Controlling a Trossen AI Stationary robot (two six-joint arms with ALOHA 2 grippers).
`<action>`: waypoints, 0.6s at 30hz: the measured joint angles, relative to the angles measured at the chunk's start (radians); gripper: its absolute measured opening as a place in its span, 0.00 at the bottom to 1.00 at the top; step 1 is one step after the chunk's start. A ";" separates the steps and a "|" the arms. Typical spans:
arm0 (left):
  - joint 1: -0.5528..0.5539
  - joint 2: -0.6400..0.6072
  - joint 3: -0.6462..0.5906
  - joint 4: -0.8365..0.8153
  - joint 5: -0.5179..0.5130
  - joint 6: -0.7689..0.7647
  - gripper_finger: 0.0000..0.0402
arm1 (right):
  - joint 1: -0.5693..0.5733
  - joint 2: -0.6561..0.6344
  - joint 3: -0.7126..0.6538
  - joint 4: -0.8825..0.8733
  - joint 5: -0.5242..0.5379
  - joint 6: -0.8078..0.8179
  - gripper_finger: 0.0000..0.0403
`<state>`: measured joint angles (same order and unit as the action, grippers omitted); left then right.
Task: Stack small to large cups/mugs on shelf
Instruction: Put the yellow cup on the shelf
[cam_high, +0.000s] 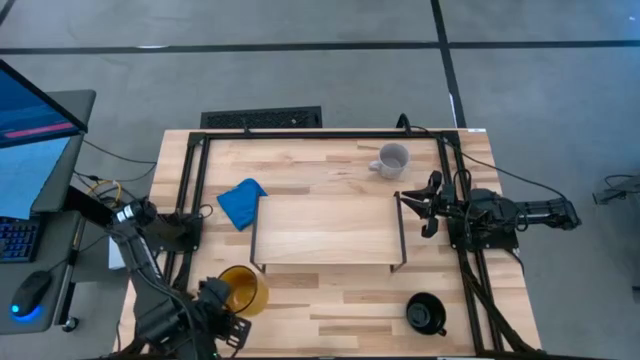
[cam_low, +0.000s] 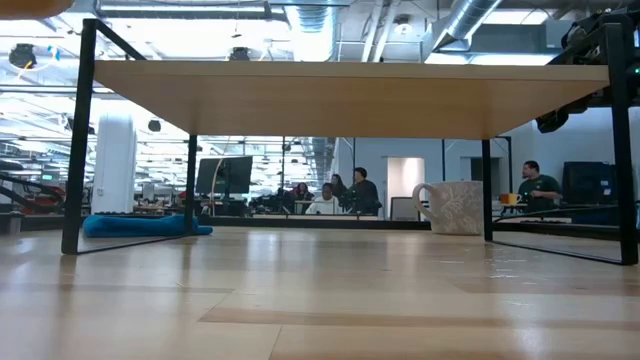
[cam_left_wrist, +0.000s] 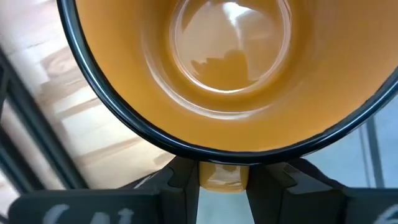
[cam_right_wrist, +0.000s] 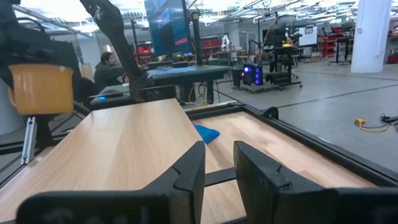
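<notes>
My left gripper (cam_left_wrist: 222, 186) is at the table's near left corner, shut on the yellow-orange mug (cam_high: 241, 288). In the right wrist view this mug (cam_right_wrist: 41, 88) hangs upright above the table. The pale grey mug (cam_high: 392, 160) stands on the tabletop beyond the shelf's far right corner. The black mug (cam_high: 425, 313) stands near the table's near right edge. The shelf (cam_high: 325, 232) stands mid-table on its wire legs with nothing on its board. My right gripper (cam_high: 428, 207) hovers open at the shelf's right end and touches nothing. My left gripper pinches the yellow-orange mug's handle (cam_left_wrist: 222, 176) between its two fingers, just outside the rim. The wrist view looks straight into the mug's open mouth. The mug is lifted clear of the table and sits about upright.
A blue cloth (cam_high: 242, 203) lies crumpled by the shelf's far left corner. A black frame (cam_high: 300, 134) runs along the table's far edge and down both sides. People sit in the room beyond the table. Bare tabletop lies in front of the shelf.
</notes>
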<state>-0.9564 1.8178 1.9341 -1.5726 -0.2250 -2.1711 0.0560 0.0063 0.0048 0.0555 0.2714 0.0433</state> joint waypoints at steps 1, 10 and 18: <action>0.000 0.000 0.011 0.000 -0.012 0.011 0.20 | 0.000 0.000 0.000 0.000 0.000 0.000 0.26; 0.048 0.000 0.054 0.001 -0.202 0.129 0.20 | 0.000 0.000 0.000 0.000 0.002 0.000 0.26; 0.168 0.000 0.054 0.001 -0.283 0.308 0.20 | 0.000 0.000 0.000 0.000 0.002 0.000 0.26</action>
<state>-0.7885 1.8175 1.9881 -1.5715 -0.5076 -1.8634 0.0562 0.0063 0.0047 0.0555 0.2737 0.0433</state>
